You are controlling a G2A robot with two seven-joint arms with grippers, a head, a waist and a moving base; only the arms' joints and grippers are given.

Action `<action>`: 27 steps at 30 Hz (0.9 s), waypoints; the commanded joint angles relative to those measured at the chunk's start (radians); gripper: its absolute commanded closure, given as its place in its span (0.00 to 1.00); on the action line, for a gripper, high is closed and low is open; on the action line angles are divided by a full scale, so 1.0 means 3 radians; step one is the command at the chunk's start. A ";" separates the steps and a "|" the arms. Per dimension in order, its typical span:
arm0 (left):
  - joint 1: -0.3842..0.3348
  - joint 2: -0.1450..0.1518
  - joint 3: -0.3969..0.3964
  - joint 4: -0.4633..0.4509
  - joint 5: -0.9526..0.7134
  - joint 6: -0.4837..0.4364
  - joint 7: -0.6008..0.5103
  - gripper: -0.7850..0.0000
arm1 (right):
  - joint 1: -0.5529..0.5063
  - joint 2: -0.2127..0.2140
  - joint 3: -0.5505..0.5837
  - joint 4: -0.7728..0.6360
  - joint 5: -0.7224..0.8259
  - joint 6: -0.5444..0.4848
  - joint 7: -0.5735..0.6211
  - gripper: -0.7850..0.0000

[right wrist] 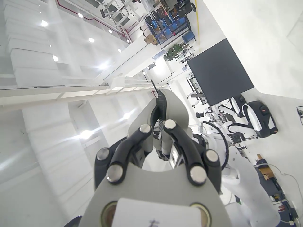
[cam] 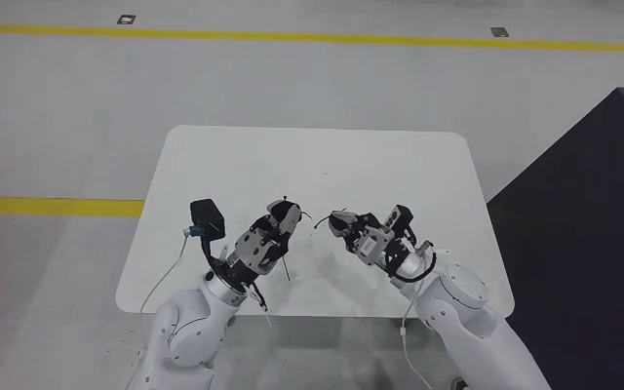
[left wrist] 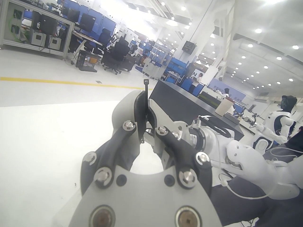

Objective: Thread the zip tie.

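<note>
The zip tie (cam: pixel 284 202) sits a little left of the middle of the top view, above the lower half of the white table (cam: pixel 390 156). Its long axis runs nearly straight up and down that frame. The square head points toward the upper edge, and the thin tail trails toward the lower edge, past the gripper body. In the left wrist view the zip tie (left wrist: pixel 146 88) is a straight black strap. Its head stands clear beyond the fingertips and the rest runs back between the fingers toward the palm.

The left gripper (cam: pixel 283 213) is clamped on it, and the two pads of the left gripper (left wrist: pixel 144 100) are pressed together with the strap between them.

Just right of centre in the top view, the right gripper (cam: pixel 336 222) faces the left one across a small gap. A thin black strip (cam: pixel 319 223) curls out of its tip toward the left gripper. In the right wrist view the right gripper (right wrist: pixel 161 98) is closed on that black strip (right wrist: pixel 154 85), whose narrow end pokes out past the fingertips. I cannot tell whether this strip belongs to the same tie.

A dark panel (cam: pixel 575 195) stands at the right edge of the top view, and a yellow floor line (cam: pixel 292 37) crosses near the upper edge.
</note>
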 commanded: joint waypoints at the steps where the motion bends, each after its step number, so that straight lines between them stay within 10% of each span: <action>1: 0.0001 0.0006 0.0003 -0.0002 0.0004 -0.0043 0.0011 1.00 | -0.0007 -0.0005 0.0025 0.0004 0.0073 0.0008 0.0019 1.00; 27: 0.0050 0.0067 0.0044 -0.0040 0.0127 -0.0111 0.0096 1.00 | -0.0011 -0.0013 0.0061 -0.0008 0.0200 0.0068 0.0075 1.00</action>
